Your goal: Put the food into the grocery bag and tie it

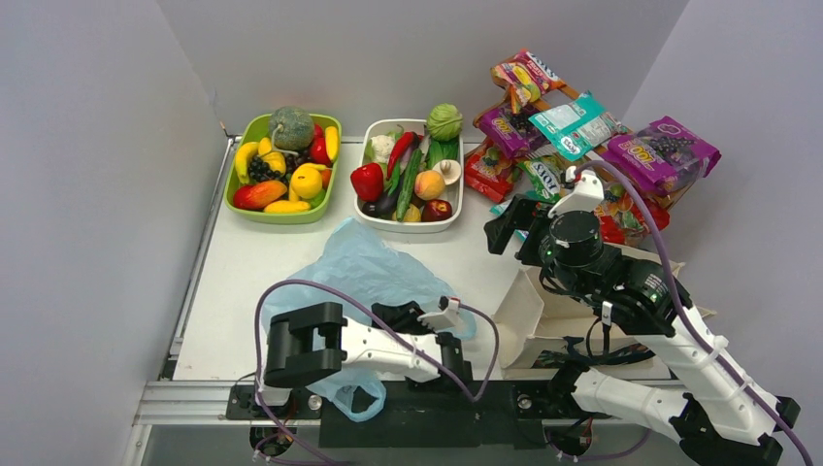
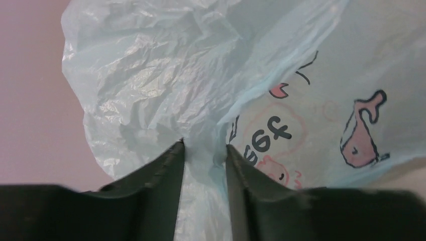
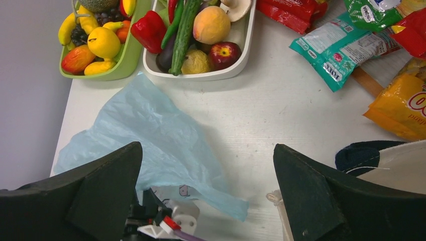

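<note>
Top view: preparing the thin crinkly light-blue plastic grocery bag (image 1: pixel 364 267), lying collapsed at six o'clock on the desk (image 1: pixel 257 254), long axis twelve-to-six, handle loop (image 1: pixel 351 400) pointing six. Left wrist: straddling a fold (image 2: pixel 203 173), left end effector (image 2: pixel 204 144) half-parted, unclenched; pinching and lifting needed next. Right wrist: right end effector (image 3: pixel 206 146) hanging released, empty.

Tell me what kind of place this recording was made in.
Likely a robotics lab test cell, not a shop: plain grey walls box in a white table, and toy produce sits sorted in a green tray and a white tray.
</note>
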### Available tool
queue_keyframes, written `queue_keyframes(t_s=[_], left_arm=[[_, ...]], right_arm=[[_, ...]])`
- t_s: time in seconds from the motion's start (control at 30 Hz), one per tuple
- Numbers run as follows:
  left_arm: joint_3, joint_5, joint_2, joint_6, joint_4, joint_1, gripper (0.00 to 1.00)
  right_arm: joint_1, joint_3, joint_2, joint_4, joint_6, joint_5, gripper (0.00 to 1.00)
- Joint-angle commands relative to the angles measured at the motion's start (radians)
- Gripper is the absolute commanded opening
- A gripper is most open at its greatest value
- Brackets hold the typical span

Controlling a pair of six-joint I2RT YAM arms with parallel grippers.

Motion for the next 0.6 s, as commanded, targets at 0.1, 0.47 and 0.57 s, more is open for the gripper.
queue_keyframes(t_s=[0.1,0.47,0.57], left_arm=[[-0.080,0.001,-0.184,0.225,0.150,0.094,0.00],[0.125,0.292,-0.400,0.492,0.260,0.239,0.00],[0.176,0.411,-0.464,0.519,0.276,0.318,0.00]], right_arm=[[0.008,-0.009,-0.006,0.010,0.006,-0.002,1.00],[0.029,0.039,0.059,0.021,0.031,-0.086,0.99],[0.059,0.037,0.069,0.043,0.049,-0.088,0.99]])
